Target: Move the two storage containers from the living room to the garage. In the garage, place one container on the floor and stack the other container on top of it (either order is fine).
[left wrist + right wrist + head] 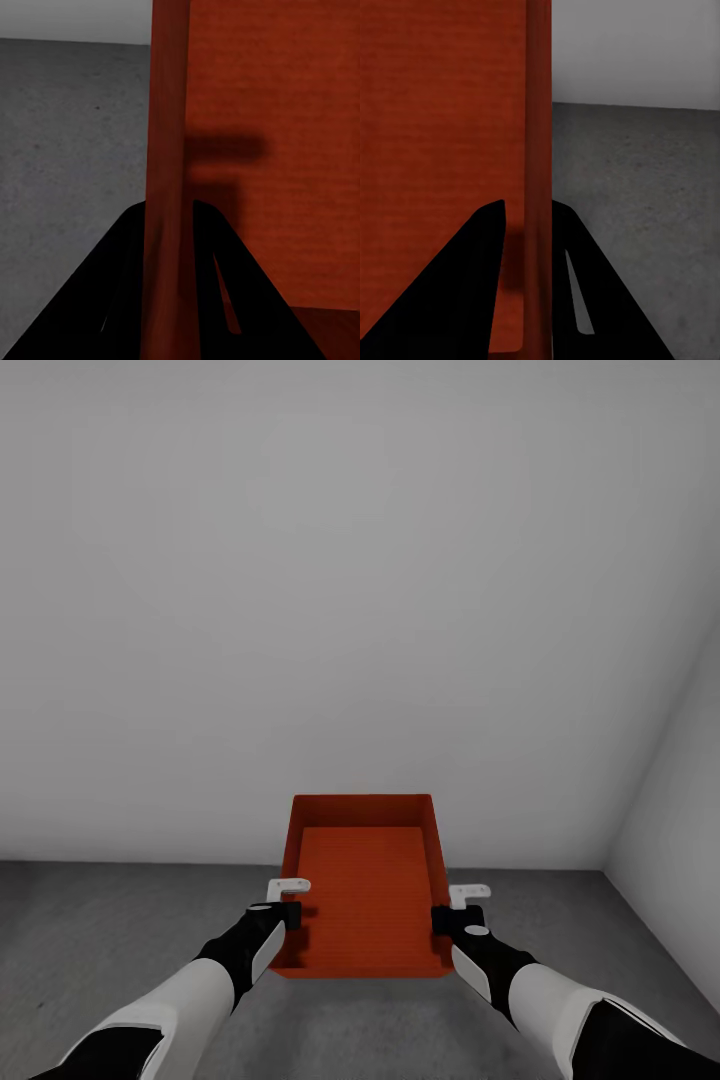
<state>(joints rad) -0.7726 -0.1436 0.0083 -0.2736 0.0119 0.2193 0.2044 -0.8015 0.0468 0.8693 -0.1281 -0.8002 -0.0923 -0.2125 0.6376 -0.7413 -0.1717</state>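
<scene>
One orange-red storage container (365, 880), open-topped and empty, hangs level in front of me above the dark grey concrete floor (120, 930) of the garage. My left gripper (287, 913) is shut on its left wall and my right gripper (445, 918) is shut on its right wall. In the left wrist view the black fingers (112, 300) straddle the thin container wall (169, 187). The right wrist view shows the same pinch, with the fingers (472, 285) on either side of the container's wall (536, 187).
A plain grey-white wall (350, 610) stands close ahead, and a second wall (680, 800) meets it in a corner at the right. Speckled concrete spreads on both sides below the container.
</scene>
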